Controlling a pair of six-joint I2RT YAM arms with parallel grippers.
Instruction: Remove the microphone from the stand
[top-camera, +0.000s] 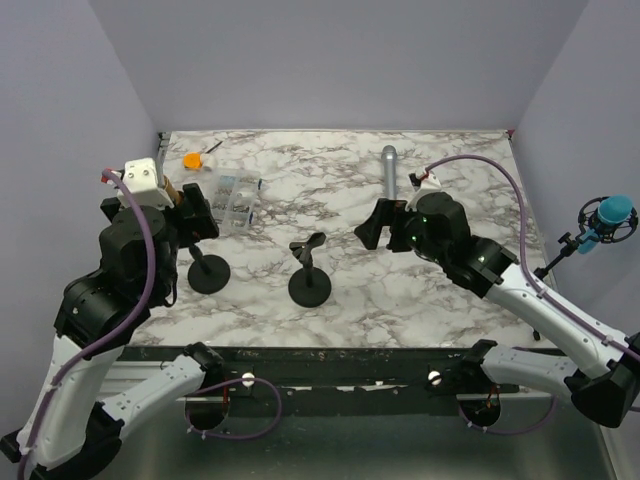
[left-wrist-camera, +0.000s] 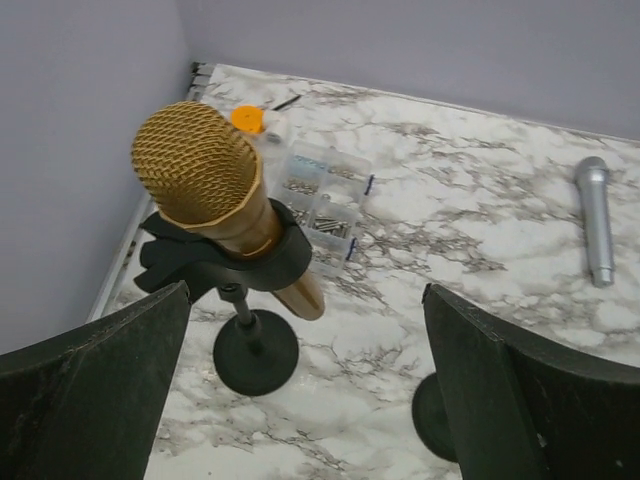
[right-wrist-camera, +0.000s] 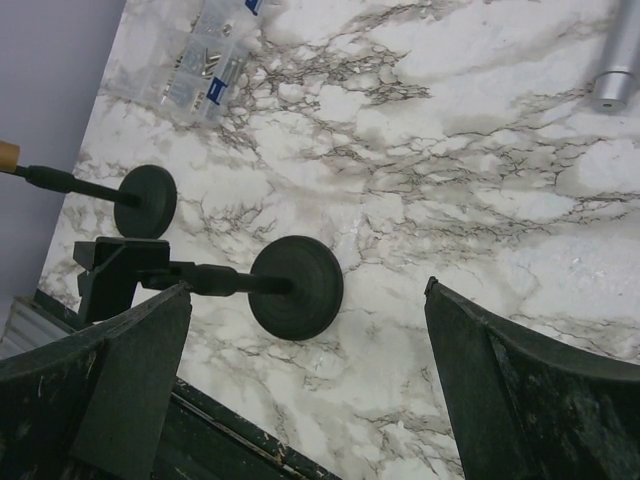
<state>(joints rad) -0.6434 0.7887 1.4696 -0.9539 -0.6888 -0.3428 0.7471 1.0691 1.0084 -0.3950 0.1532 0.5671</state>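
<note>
The left arm (top-camera: 105, 300) rises from its base at the near left, folds sharply at the elbow and leans forward. Its wrist carries the left gripper (top-camera: 195, 214), whose black fingers (left-wrist-camera: 100, 390) are spread wide apart. The right arm (top-camera: 525, 292) reaches low and diagonally inward from the near right. The right gripper (top-camera: 383, 227) points left, and its fingers (right-wrist-camera: 520, 390) are likewise spread wide. A purple cable (top-camera: 150, 250) loops along each arm.

Metal-mesh gold microphone (left-wrist-camera: 200, 175), matt black stand (left-wrist-camera: 255, 352), smooth marble-patterned table (left-wrist-camera: 480, 200), satin-metal silver microphone (left-wrist-camera: 594, 220)
</note>
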